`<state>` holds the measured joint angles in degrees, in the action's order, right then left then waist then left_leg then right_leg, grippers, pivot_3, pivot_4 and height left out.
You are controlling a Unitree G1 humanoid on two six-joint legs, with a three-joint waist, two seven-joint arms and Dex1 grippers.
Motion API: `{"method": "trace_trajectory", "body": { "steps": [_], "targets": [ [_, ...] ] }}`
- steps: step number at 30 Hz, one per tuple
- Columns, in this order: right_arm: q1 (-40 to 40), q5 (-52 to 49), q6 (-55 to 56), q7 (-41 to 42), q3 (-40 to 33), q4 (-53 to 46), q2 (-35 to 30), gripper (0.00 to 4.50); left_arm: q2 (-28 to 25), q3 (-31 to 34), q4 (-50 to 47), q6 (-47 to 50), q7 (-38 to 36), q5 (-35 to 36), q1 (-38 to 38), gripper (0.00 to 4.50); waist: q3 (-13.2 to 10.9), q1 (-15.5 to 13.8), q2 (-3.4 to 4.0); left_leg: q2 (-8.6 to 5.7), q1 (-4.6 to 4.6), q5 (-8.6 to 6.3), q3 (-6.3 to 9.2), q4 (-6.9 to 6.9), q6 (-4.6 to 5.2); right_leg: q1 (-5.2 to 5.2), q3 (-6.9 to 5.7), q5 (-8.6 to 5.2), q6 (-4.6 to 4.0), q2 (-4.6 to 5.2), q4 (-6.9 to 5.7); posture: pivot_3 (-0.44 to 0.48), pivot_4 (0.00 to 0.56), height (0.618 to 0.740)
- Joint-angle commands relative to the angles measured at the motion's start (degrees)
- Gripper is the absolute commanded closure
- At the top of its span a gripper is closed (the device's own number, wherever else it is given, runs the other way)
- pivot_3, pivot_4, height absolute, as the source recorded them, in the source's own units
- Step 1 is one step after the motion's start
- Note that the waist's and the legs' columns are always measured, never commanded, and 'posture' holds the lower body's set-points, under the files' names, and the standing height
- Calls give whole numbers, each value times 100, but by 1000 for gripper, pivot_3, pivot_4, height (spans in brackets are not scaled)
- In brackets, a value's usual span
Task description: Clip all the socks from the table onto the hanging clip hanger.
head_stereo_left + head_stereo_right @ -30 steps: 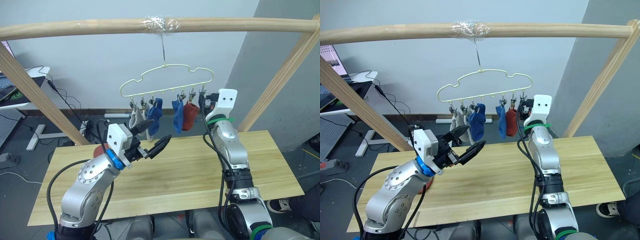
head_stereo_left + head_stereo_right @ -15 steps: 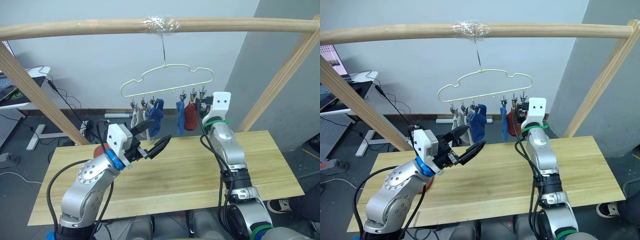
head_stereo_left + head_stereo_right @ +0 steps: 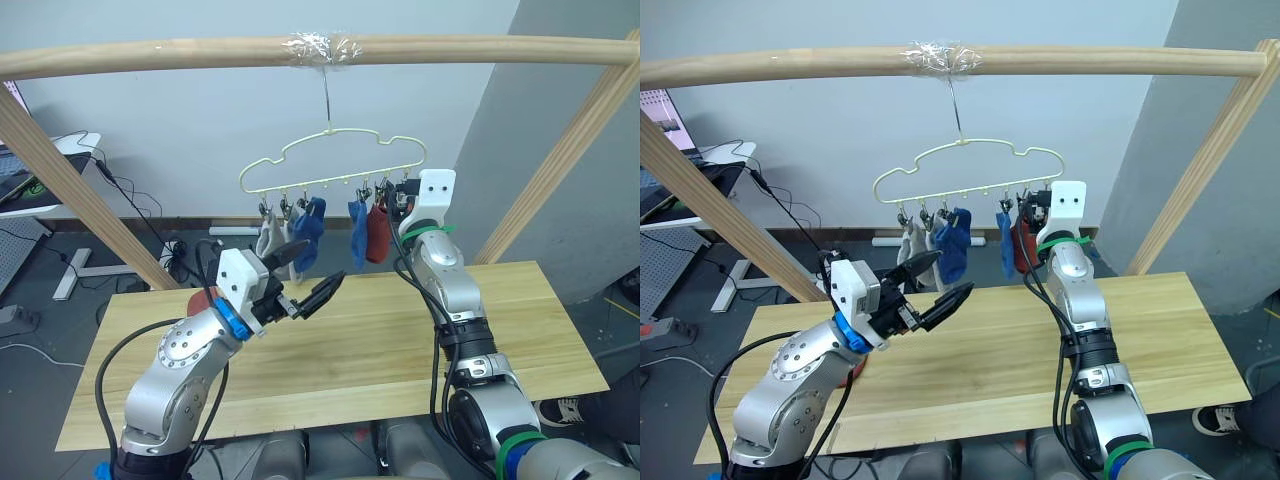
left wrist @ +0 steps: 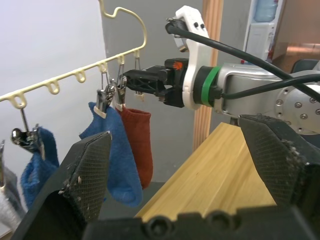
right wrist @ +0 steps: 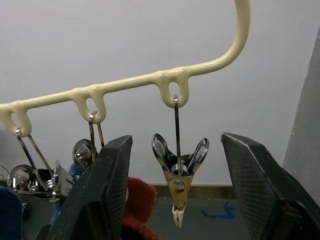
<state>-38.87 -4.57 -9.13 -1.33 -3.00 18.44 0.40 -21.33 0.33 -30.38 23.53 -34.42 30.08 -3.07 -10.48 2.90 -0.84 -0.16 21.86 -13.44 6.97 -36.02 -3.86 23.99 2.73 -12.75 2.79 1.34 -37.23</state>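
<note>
Upper centre, the hanger [image 3: 331, 160] hangs from the pole [image 3: 300, 50], carrying grey, blue and red socks [image 3: 378, 232]. The right gripper [image 5: 175, 200], fingers spread, brackets the empty end clip [image 5: 178, 172]. Lower left, the left gripper [image 3: 310, 278] hovers released over the table [image 3: 380, 340].

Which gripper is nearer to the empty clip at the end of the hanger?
Right. The right gripper has the empty clip between its open fingers; the left gripper is farther away, over the table.
</note>
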Motion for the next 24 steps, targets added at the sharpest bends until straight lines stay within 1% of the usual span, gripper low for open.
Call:
{"method": "trace_trajectory", "body": {
  "steps": [1,2,3,6,24],
  "targets": [
    [-134,-7,164,5,-24,-114,19,1940,-30,-15,-198,-103,4,6,-16,0,0,0,0,0,0,0,0,0,0,0,0,0,0,0,0,35,125,740],
    [-135,-6,164,4,-27,-115,20,2145,-32,-16,-203,-100,6,9,-12,0,0,0,0,0,0,0,0,0,0,0,0,0,0,0,0,34,124,740],
    [-142,-5,167,0,-33,-104,21,2467,-34,-15,-199,-98,6,10,-15,0,0,0,0,0,0,0,0,0,0,0,0,0,0,0,0,34,124,740],
    [-163,-3,182,-7,-43,-73,20,3580,-36,-7,-179,-95,5,12,-35,0,0,0,0,0,0,0,0,0,0,0,0,0,0,0,0,34,124,740],
    [-205,38,221,-49,-49,0,-26,3580,-41,-43,-221,-75,16,5,-23,0,0,0,0,0,0,0,0,0,0,0,0,-2,2,0,0,37,132,740]
  ]
}}
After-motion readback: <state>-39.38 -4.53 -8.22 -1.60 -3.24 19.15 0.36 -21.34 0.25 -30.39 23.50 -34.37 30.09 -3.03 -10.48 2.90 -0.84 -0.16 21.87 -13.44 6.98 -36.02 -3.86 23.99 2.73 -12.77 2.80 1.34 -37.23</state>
